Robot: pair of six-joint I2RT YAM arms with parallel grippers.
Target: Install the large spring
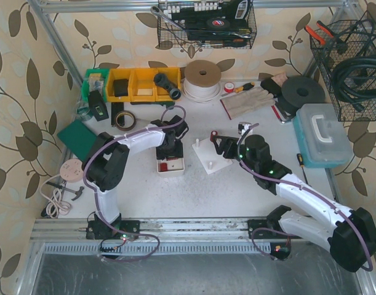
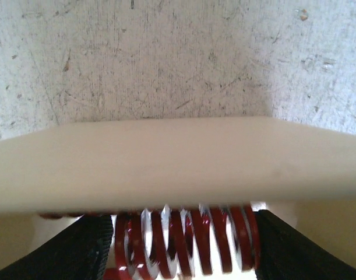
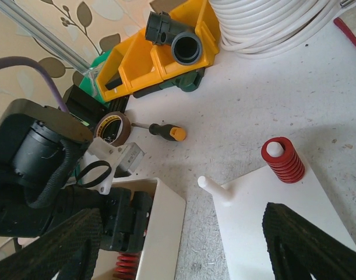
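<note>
Spring [image 2: 215, 248], in tray [image 2: 166, 163]: I am bracketing it with left gripper [image 2: 183, 256] for lifting, cannot tell if clamped; right gripper [image 3: 183, 245], beside tray, hovering agape over board [image 3: 271, 201].

— What's along the back of your table?
— Yellow bins [image 1: 138, 84] at eleven o'clock, a white cable coil [image 1: 203, 80] at twelve, a black disc [image 1: 303, 92] at one.
— And at your sides?
— A pale blue case [image 1: 323, 135] at three, a tape roll [image 1: 124, 120] at ten, a screwdriver [image 3: 163, 132] just beside it.
</note>
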